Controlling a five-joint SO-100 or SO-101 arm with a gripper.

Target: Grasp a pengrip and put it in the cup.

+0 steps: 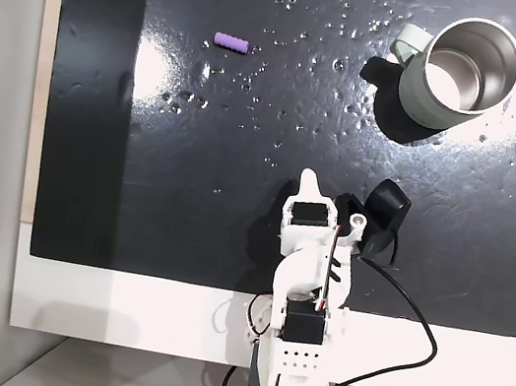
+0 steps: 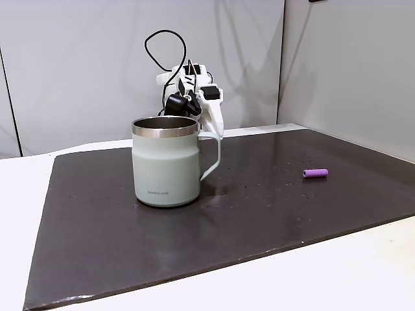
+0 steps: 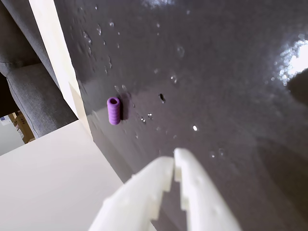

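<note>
My gripper (image 3: 173,162) hangs above the dark mat (image 1: 235,209) with its two white fingers (image 3: 144,192) pressed together at the tips and nothing between them. From my wrist view the pengrip (image 3: 114,110) lies ahead of those tips, well apart from them, a short purple ribbed tube with its open end turned towards me. It sits close to the mat's edge, beyond which a pale wooden strip (image 3: 53,53) and the white worktop (image 3: 48,183) run. Grey upholstery (image 3: 33,91) shows past the worktop at the left of that picture.

The fixed view from above gives what my wrist camera cannot: the pengrip (image 1: 231,42) lies near the far left part of the mat, on its side, and the cup (image 1: 459,74) stands upright towards the far right corner, its handle (image 1: 408,40) pointing left. My arm (image 1: 311,262) sits at the near edge, between the two and well apart from both. My fingertip (image 1: 310,178) points out over the mat there.

The low fixed view shows the cup (image 2: 166,162) from the side, with its steel rim and its handle (image 2: 213,159) on the right. It covers the lower part of my arm (image 2: 194,91) behind it, so my fingers are hard to make out there. The pengrip (image 2: 316,173) lies alone well to the right.

Small droplets or bubbles (image 1: 313,53) speckle the mat between the two things, and a black cable (image 1: 404,329) loops off its near edge.
</note>
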